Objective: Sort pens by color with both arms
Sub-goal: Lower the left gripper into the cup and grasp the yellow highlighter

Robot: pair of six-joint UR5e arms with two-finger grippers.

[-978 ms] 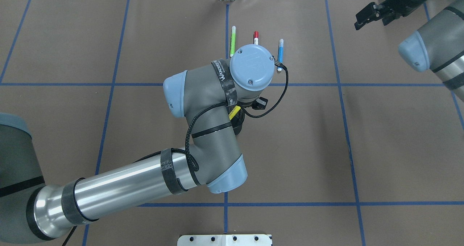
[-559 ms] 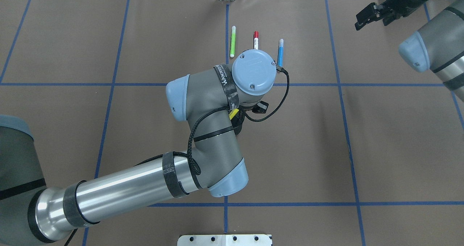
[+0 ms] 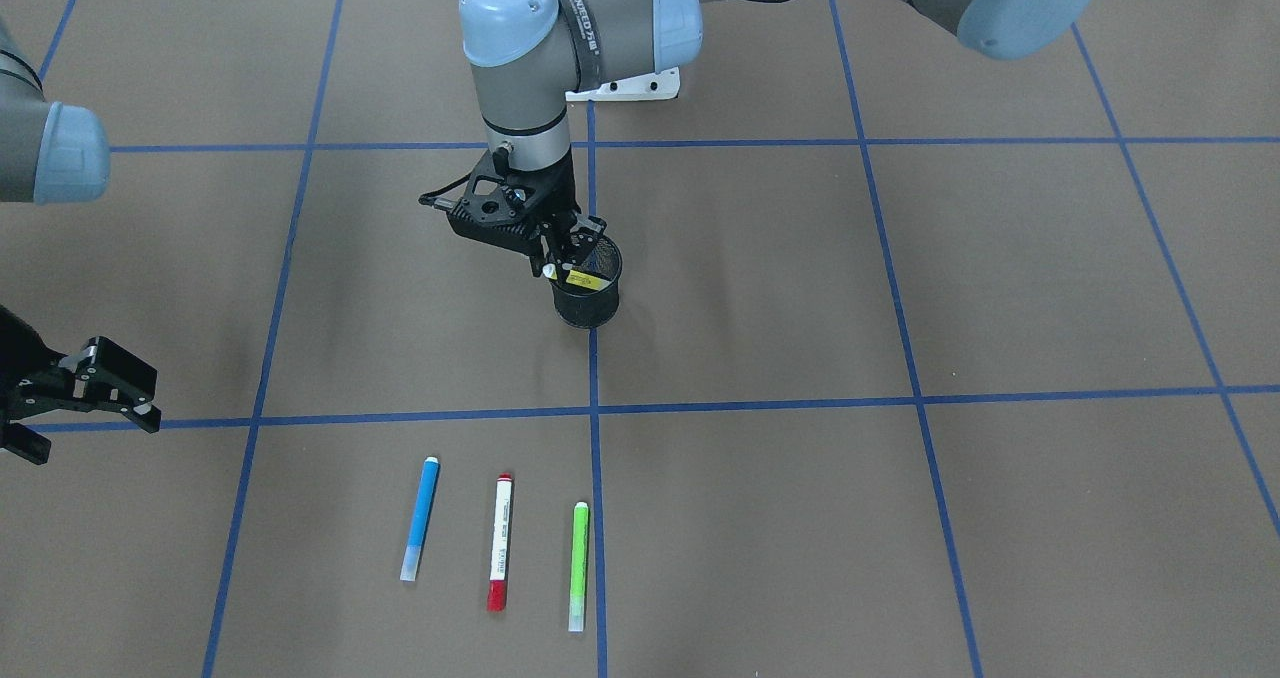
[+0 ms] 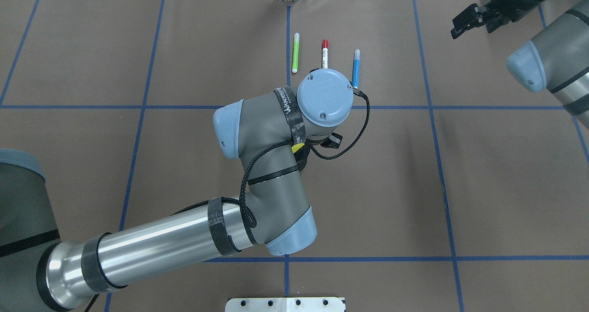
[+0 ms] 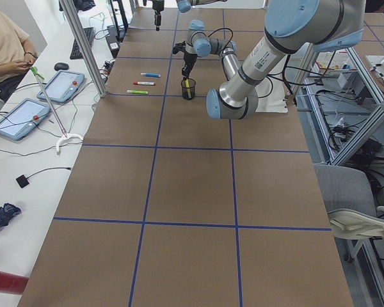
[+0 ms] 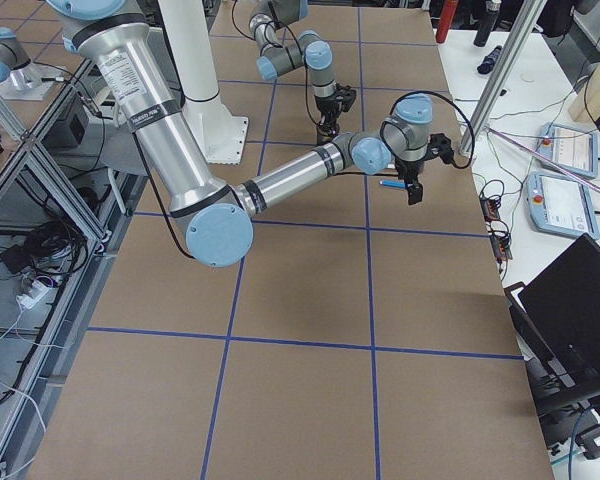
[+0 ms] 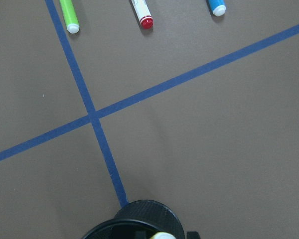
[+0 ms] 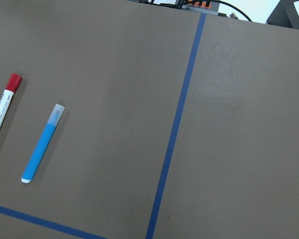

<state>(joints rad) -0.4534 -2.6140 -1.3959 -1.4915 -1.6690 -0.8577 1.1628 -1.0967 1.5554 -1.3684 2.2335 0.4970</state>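
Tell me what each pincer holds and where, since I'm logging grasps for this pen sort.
Left pincer is closing on the yellow pen near its upper end, over the mesh cup. Right pincer holds nothing.

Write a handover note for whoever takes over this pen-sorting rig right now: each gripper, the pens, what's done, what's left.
Left gripper: at the mouth of the black mesh cup, by the top of the yellow pen; it is still closing.
Right gripper: open, empty, off to the blue pen's side.
Pens: the slim blue pen, white pen with red ends and green pen lie side by side, apart, on the brown table. The yellow pen is in the cup.
Done: three laid out.
Left: the yellow pen, probably to go beside the row.
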